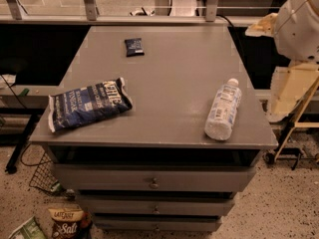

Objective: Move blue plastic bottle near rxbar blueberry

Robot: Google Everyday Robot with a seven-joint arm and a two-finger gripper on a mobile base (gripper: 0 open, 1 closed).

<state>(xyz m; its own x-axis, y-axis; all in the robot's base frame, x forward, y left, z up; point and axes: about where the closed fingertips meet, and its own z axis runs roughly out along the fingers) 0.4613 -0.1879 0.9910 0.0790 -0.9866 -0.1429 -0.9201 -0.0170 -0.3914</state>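
Okay, gripper spread wide open, its pale fingers off the desk's right edge, level with the far right corner. Next inward: blue plastic bottle point(223, 109) lying on its side by the front right corner of the desk point(169, 78), white cap toward the far edge. Well apart, rxbar blueberry point(133, 47) flat near the far edge, left of centre. Kettle chip bag point(89, 103) flat at the front left corner. Drawers point(152, 178) below the front edge.
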